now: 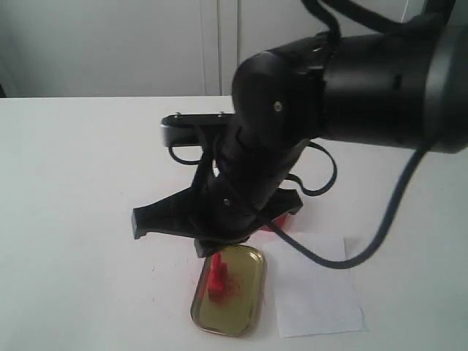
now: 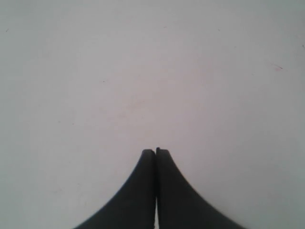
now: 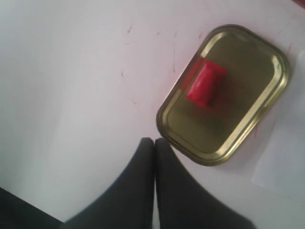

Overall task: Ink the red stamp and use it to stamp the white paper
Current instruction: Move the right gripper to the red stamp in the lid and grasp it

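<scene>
Right claw [image 3: 154, 141] clenched, empty, near gold lid [image 3: 231, 130], red stamp [image 3: 206, 83] inside, left claw [image 2: 156, 151] clenched too

In the exterior view the right arm [image 1: 292, 124] hides the far end of the lid [image 1: 238, 311] and a corner of the paper [image 1: 314, 292]. Something red [image 1: 278, 221] peeks from behind it, too little to name. The stamp [image 1: 217, 280] is blurred. The right wrist view cuts the paper off at its edge.

A plain white table [image 1: 73, 183] fills the lower scene, its top faintly scuffed with small reddish marks [image 3: 128, 29]; behind it stands a pale grey-white wall [image 1: 110, 44], split by narrow vertical seams [image 1: 219, 44]; the light is soft and even.
</scene>
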You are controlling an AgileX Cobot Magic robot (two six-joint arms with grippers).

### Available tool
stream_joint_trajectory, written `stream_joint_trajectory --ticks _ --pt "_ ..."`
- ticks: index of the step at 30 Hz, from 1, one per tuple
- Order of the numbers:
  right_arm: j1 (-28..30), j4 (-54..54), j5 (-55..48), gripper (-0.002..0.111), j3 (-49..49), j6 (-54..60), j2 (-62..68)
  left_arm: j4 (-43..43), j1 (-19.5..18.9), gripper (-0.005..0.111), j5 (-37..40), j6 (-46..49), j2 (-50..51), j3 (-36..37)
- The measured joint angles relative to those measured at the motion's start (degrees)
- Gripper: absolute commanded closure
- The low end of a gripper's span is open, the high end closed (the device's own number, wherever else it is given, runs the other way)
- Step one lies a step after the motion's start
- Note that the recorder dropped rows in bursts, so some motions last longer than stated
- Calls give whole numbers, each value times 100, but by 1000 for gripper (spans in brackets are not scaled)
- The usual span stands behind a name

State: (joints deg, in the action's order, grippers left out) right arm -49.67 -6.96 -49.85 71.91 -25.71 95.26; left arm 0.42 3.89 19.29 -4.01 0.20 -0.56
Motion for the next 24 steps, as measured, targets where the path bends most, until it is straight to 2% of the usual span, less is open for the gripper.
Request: stream_joint_trajectory --ticks 6,12,19,24 --pt "-310 329 -70 108 412 -586 483 0 0 107 0 0 0 0" --pt "-558 1021 -251 108 716 -1647 924 0 0 107 0 0 0 0" --pt "-594 1749 -540 108 760 -2536 1139 0 0 107 0 0 0 0" --pt "-594 2100 -733 95 760 -3021 1143 0 0 107 0 0 0 0"
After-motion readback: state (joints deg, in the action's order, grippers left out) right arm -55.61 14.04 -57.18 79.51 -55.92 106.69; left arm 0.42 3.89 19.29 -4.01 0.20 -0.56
